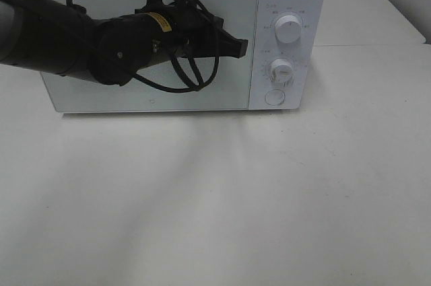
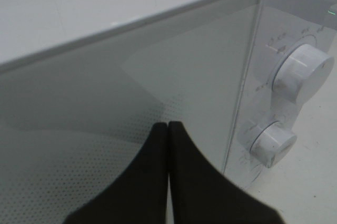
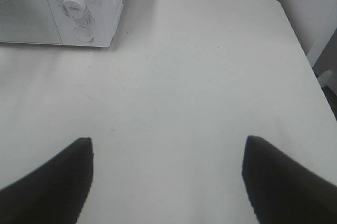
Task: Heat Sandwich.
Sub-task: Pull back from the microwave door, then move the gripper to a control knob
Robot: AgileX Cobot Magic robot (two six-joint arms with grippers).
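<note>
A white microwave [image 1: 269, 3] stands at the back of the table with its glass door [image 1: 229, 23] closed. The sandwich is not in view in any frame. My left gripper [image 1: 241, 46] is shut and empty, with its tips in front of the door's right edge, just left of the control panel. In the left wrist view the shut gripper [image 2: 168, 125] points at the door [image 2: 131, 87], with the upper knob [image 2: 301, 72] and lower knob [image 2: 272, 142] beside it. My right gripper [image 3: 167, 145] is open and empty above bare table.
The panel carries an upper knob [image 1: 288, 29], a lower knob [image 1: 282, 70] and a round button [image 1: 274, 97]. The right wrist view shows the microwave's corner [image 3: 89, 13] and the table's right edge [image 3: 308, 71]. The white table [image 1: 215, 198] spreads in front.
</note>
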